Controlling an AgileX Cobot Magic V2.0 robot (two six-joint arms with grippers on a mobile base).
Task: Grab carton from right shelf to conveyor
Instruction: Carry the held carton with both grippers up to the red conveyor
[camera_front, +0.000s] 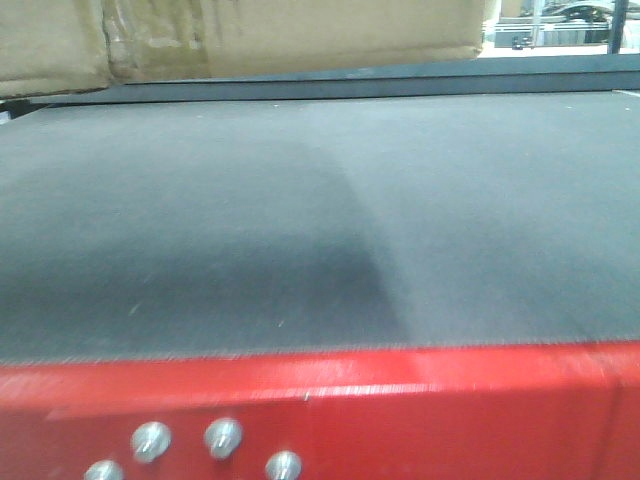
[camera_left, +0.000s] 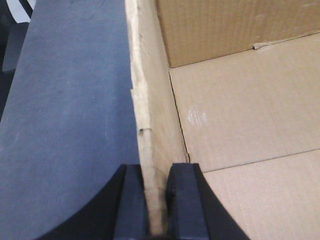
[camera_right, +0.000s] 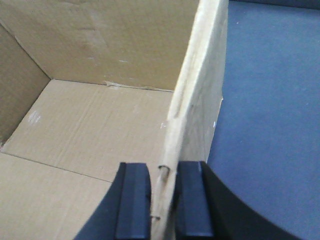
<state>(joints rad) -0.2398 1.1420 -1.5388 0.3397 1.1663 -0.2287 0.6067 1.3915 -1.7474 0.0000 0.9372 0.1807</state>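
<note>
Two grippers each pinch a side wall of the carton (camera_left: 250, 115), an open brown corrugated box seen from above in both wrist views.

In the left wrist view, the left gripper (camera_left: 156, 172) has its black jaws closed narrowly on the thin upright edge of one wall. The box floor lies to the right and the dark grey conveyor (camera_left: 70, 125) to the left.

In the right wrist view, the right gripper (camera_right: 163, 170) clamps another wall of the carton (camera_right: 100, 130) the same way, with the conveyor (camera_right: 270, 125) just outside it on the right. The carton sits over the belt, but whether its base touches cannot be told.

The front view shows the conveyor (camera_front: 320, 220) close up, edged by a glossy red frame (camera_front: 400, 400) with silver bolts (camera_front: 222, 436). Brown cardboard (camera_front: 300, 35) lines the far side.
</note>
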